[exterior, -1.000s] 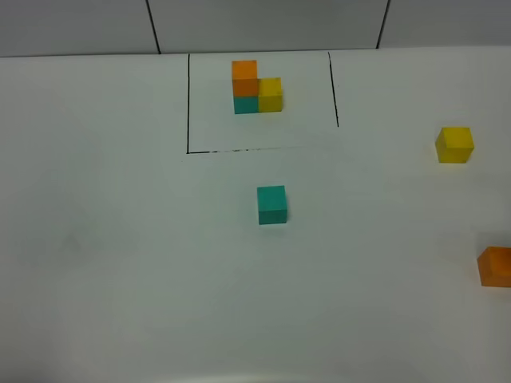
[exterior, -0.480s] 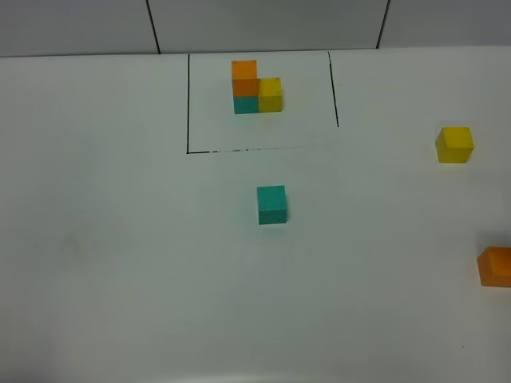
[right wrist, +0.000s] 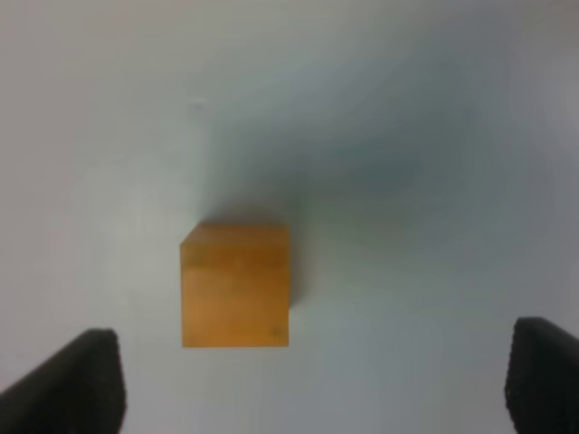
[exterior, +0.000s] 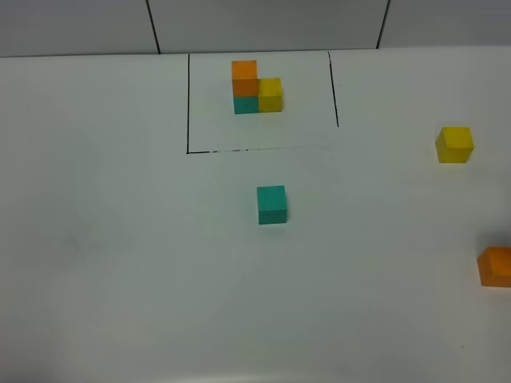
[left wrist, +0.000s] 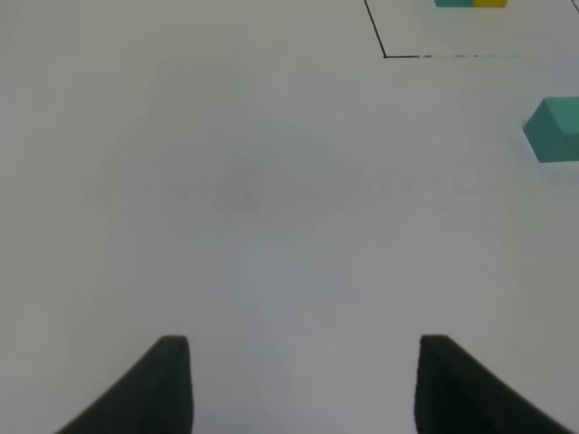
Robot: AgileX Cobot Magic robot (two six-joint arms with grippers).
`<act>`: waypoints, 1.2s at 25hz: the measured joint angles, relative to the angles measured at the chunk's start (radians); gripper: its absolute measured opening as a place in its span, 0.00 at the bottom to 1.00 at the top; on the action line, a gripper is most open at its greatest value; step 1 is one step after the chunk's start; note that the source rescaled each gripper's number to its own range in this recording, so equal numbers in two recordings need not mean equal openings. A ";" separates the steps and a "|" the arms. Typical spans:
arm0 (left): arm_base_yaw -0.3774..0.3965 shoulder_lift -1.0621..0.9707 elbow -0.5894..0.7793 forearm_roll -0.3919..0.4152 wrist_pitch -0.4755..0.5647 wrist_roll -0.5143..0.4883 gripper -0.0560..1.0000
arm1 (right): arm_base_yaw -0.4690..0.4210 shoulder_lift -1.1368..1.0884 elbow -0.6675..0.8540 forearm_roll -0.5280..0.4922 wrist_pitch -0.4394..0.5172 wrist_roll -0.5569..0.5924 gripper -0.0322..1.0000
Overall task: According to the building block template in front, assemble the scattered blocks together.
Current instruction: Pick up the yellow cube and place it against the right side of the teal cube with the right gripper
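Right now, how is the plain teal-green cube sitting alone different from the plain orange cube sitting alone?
The teal-green cube sits mid-table, just outside the black-lined area; the orange cube sits far right, cut by the high view's edge. The right gripper, open, hangs over the orange cube; no gripper is over the teal-green cube. Both are plain cubes of like size, flat on the white table, untouched.

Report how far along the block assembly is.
Done: nothing is joined. The teal cube, yellow cube and orange cube lie apart, unlike the template.
In hand: the right hand hangs open by the orange cube without gripping it. The left hand is open and empty.
Left: all of it, yellow set beside teal and orange on top of teal.
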 joint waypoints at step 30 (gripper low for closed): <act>0.000 0.000 0.000 0.000 0.000 0.001 0.25 | 0.127 0.771 -0.802 0.020 0.110 -0.031 0.78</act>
